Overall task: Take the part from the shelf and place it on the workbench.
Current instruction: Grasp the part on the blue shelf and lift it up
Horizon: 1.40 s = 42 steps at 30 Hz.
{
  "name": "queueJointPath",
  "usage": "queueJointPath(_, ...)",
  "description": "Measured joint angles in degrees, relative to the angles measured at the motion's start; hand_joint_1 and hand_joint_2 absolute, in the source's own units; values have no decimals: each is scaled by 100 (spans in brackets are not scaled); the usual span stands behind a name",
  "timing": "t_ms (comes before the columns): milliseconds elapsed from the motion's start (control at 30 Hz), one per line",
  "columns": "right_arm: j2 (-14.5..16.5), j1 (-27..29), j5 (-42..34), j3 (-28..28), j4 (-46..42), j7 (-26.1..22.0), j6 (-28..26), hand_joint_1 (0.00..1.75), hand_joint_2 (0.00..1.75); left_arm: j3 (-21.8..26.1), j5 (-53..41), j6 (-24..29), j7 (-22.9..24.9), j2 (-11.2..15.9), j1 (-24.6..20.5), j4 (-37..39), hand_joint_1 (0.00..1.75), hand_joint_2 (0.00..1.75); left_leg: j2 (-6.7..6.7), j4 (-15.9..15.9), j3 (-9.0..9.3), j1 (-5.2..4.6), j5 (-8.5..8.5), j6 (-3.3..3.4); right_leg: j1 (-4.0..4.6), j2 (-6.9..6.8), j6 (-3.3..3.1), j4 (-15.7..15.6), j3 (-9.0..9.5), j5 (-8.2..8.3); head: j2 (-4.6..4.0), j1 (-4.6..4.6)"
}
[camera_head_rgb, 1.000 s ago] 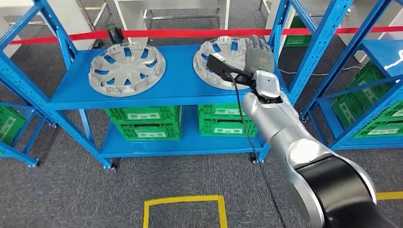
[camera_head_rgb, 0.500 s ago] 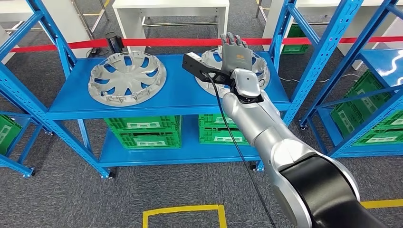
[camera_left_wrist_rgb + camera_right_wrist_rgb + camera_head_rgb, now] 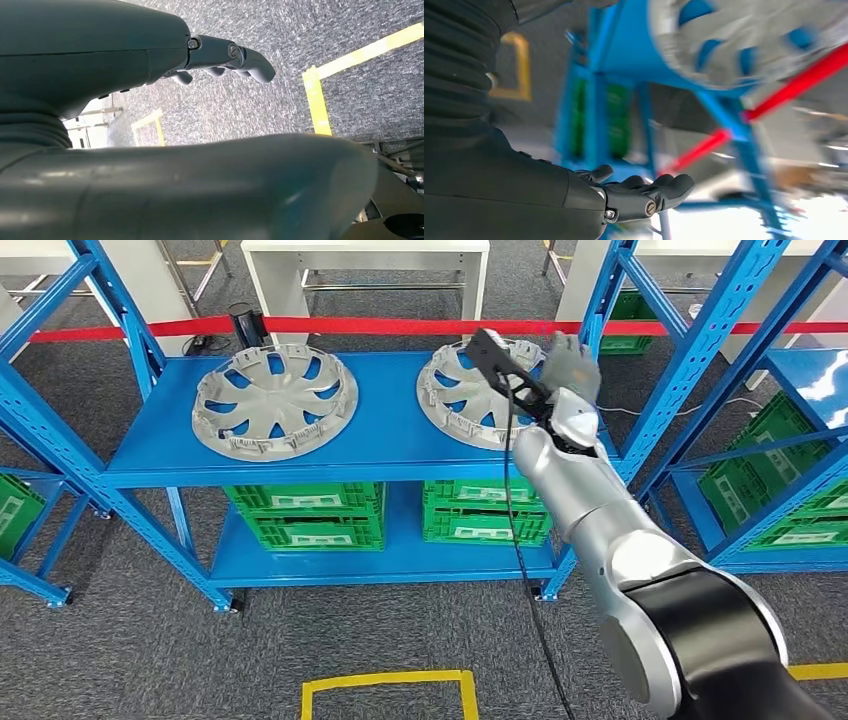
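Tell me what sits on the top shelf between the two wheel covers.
Nothing sits there. In the head view, only bare blue shelf separates the left wheel cover from the right wheel cover.

Right hand (image 3: 570, 368) raised over upper shelf (image 3: 380, 445). Near wheel cover (image 3: 470, 395) lies on shelf directly left of the fingers (image 3: 565, 348); second wheel cover (image 3: 274, 402) farther left. Crates (image 3: 305, 515) on lower shelf, below. Barrier tape (image 3: 380, 326) behind.
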Motion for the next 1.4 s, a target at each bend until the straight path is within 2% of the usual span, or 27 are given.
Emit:
queueJointPath(133,-248,127,-440,-563,13,306,-244,0,175,0,-51,-1,32,0,-3,-2,0,0,12,1,0,-4,-7,10,-5,7,29,1,-7,-3,0,0)
queueJointPath(233,-354,193,-586,-961,15,326,-271,0,175,2,-55,-2,34,1,2,-2,0,0,15,0,-1,-3,-7,10,-6,9,31,5,-13,-4,0,0)
queueJointPath(433,-400,253,-414,-1222,15,214,-178,0,175,22,-42,2,-31,2,19,-4,0,0,17,-4,-5,0,-8,9,-5,10,32,18,-25,-13,0,-1)
queueJointPath(700,-347,257,202,-1197,15,-65,206,0,175,90,4,46,-104,2,41,-4,0,0,16,-5,-7,1,-8,8,-2,8,32,26,-27,-18,0,-1)
queueJointPath(1167,-333,266,1068,-668,15,-415,810,0,175,129,-58,-19,-27,9,46,-5,0,0,12,-5,-10,-1,-8,9,-3,7,32,26,-28,-18,0,-1)
queueJointPath(1400,-324,352,1412,-421,15,-929,898,0,175,148,-103,-93,-130,17,47,-7,0,0,12,-5,-10,-1,-8,9,-3,7,32,26,-29,-19,0,-1)
